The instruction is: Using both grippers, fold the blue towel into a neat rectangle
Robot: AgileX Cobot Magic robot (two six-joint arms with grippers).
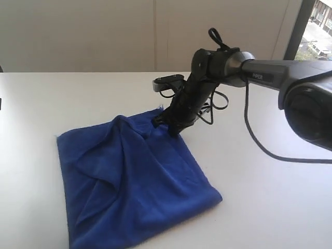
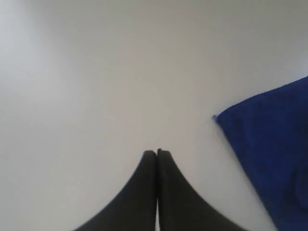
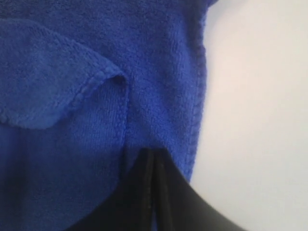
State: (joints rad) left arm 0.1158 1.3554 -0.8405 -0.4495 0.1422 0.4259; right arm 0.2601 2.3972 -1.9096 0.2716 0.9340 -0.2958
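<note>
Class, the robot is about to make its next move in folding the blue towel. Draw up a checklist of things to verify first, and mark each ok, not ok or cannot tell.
1. The towel lies flat: not ok, rumpled with raised folds.
2. The right gripper is at the hem: ok, tips over cloth beside the stitching.
3. The right gripper pinches cloth: cannot tell, jaws shut.
4. The left gripper is on the towel: not ok, shut above bare table, a towel corner off to one side.
5. The whole towel shows: not ok, its near edge runs out of the exterior view.
</note>
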